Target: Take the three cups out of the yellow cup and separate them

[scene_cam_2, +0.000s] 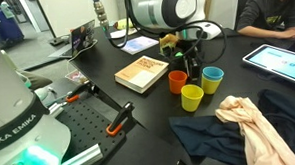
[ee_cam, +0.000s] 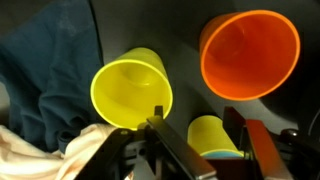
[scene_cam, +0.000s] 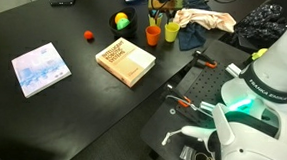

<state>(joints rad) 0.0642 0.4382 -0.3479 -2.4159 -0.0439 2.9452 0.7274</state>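
Observation:
Three cup groups stand apart on the black table. The yellow cup (scene_cam_2: pixel 192 98) (ee_cam: pixel 130 90) is nearest the cloth. An orange cup (scene_cam_2: pixel 177 81) (ee_cam: pixel 250 55) stands beside it. Another yellow cup holds a blue cup nested inside it. In the wrist view my gripper (ee_cam: pixel 195 120) is open, its fingers on either side of that nested pair, with a gap on the left side. In an exterior view the gripper (scene_cam_2: pixel 193 68) hangs just above and behind the cups. The orange cup (scene_cam: pixel 152 34) and yellow cup (scene_cam: pixel 171 32) also show from afar.
A tan book (scene_cam_2: pixel 142 73) (scene_cam: pixel 125 61) lies next to the cups. Blue and beige cloths (scene_cam_2: pixel 240 129) lie on the other side. An orange ball and a green ball (scene_cam: pixel 121 22) in a black bowl, a small red ball (scene_cam: pixel 88 34) and a pale blue book (scene_cam: pixel 40 69) lie farther off. A tablet (scene_cam_2: pixel 277 59) is behind.

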